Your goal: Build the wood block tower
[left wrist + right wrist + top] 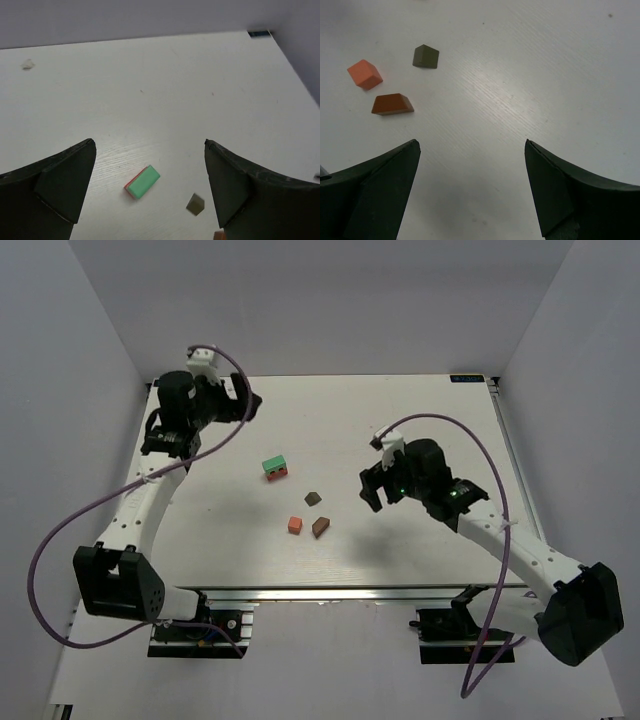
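Note:
The mint-green slab point(273, 464) lies on top of the red piece point(276, 475) at mid-table; both show in the left wrist view as green slab point(143, 181) over a red edge point(129, 184). A small dark olive-green piece point(313, 498) point(195, 204) point(425, 56), the orange cube point(295, 525) point(365, 74) and a reddish-brown wedge-shaped piece point(321, 527) point(392, 104) lie loose in front of them. My left gripper point(250, 405) point(149, 145) is open and empty, raised at the far left. My right gripper point(371, 493) point(472, 145) is open and empty, right of the loose pieces.
The white table point(420, 550) has a metal rail along its near edge point(340, 592). Grey walls close in the back and both sides. A purple cable point(60, 530) loops off the left arm and another point(470, 445) arcs over the right arm.

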Robot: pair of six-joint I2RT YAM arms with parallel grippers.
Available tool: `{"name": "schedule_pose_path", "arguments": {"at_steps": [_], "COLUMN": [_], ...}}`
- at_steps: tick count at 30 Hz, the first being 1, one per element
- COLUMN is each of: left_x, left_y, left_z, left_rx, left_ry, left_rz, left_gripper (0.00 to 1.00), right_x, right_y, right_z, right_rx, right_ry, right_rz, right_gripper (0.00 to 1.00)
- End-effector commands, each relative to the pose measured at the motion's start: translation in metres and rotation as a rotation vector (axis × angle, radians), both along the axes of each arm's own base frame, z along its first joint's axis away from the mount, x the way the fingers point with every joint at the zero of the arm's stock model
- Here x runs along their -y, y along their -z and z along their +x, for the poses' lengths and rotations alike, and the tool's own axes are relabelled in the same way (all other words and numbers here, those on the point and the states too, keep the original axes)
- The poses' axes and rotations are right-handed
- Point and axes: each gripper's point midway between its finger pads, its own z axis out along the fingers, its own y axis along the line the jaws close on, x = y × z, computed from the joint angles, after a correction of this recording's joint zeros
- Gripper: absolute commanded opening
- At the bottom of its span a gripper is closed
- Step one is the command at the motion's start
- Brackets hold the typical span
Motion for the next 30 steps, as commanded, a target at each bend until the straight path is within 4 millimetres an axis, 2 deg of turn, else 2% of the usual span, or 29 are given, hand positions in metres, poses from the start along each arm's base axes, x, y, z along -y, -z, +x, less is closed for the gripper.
{"name": "schedule_pose_path", "arguments": {"at_steps": [1, 2, 3, 4, 5, 6, 7, 8, 9, 10, 11, 13, 17, 19, 24, 25, 26, 30], "left_x": [-0.046, -0.056, -0.062, -0.069, -0.078, -0.080, -0.083, -0.085, -0.084, -0.083, -0.082, -0.082, -0.085, -0.084, -0.082, -0.080, -0.079, -0.076], "left_y": [-0.043, -0.041, -0.030, -0.018, -0.005, -0.009, -0.006, 0.010, 0.010, -0.004, 0.004, -0.001, 0.009, 0.016, 0.026, 0.032, 0.033, 0.040], "left_z": [0.009, 0.005, 0.003, -0.011, -0.019, -0.032, -0.038, -0.049, -0.056, -0.066, -0.073, -0.084, -0.094, -0.096, -0.098, -0.099, -0.099, -0.100], "left_rx": [-0.115, -0.170, -0.239, -0.312, -0.343, -0.331, -0.325, -0.351, -0.345, -0.302, -0.314, -0.299, -0.331, -0.353, -0.379, -0.391, -0.390, -0.405], "left_ry": [-0.411, -0.479, -0.533, -0.567, -0.617, -0.631, -0.640, -0.651, -0.644, -0.629, -0.622, -0.614, -0.619, -0.611, -0.590, -0.579, -0.574, -0.566], "left_rz": [-0.161, -0.144, -0.130, -0.096, -0.075, -0.085, -0.093, -0.084, -0.099, -0.126, -0.126, -0.135, -0.111, -0.094, -0.070, -0.074, -0.077, -0.085], "left_gripper": [0.98, 0.98, 0.98, 0.98, 0.98, 0.98, 0.98, 0.98, 0.98, 0.98, 0.98, 0.98, 0.98, 0.98, 0.98, 0.98, 0.98, 0.98], "right_x": [-0.018, -0.019, -0.031, -0.041, -0.043, -0.055, -0.064, -0.068, -0.074, -0.078, -0.084, -0.094, -0.106, -0.114, -0.127, -0.132, -0.133, -0.142], "right_y": [0.005, 0.013, 0.021, 0.023, 0.044, 0.050, 0.050, 0.061, 0.064, 0.067, 0.071, 0.074, 0.092, 0.094, 0.115, 0.113, 0.121, 0.132], "right_z": [-0.010, -0.012, -0.026, -0.029, -0.039, -0.051, -0.052, -0.054, -0.056, -0.057, -0.055, -0.057, -0.051, -0.052, -0.058, -0.055, -0.054, -0.049], "right_rx": [0.019, 0.016, 0.005, 0.032, 0.017, 0.023, 0.045, 0.028, 0.030, 0.030, 0.043, 0.058, 0.061, 0.053, 0.052, 0.061, 0.051, 0.035], "right_ry": [0.047, 0.064, 0.038, 0.021, 0.006, -0.043, -0.061, -0.070, -0.085, -0.093, -0.100, -0.128, -0.124, -0.151, -0.253, -0.255, -0.260, -0.264], "right_rz": [0.026, 0.011, 0.014, 0.034, 0.009, 0.006, 0.027, 0.008, 0.004, -0.004, -0.009, -0.006, -0.017, -0.003, -0.029, -0.024, -0.039, -0.064], "right_gripper": [0.89, 0.89, 0.89, 0.89, 0.89, 0.89, 0.89, 0.89, 0.89, 0.89, 0.89, 0.89, 0.89, 0.89, 0.88, 0.88, 0.88, 0.86]}}
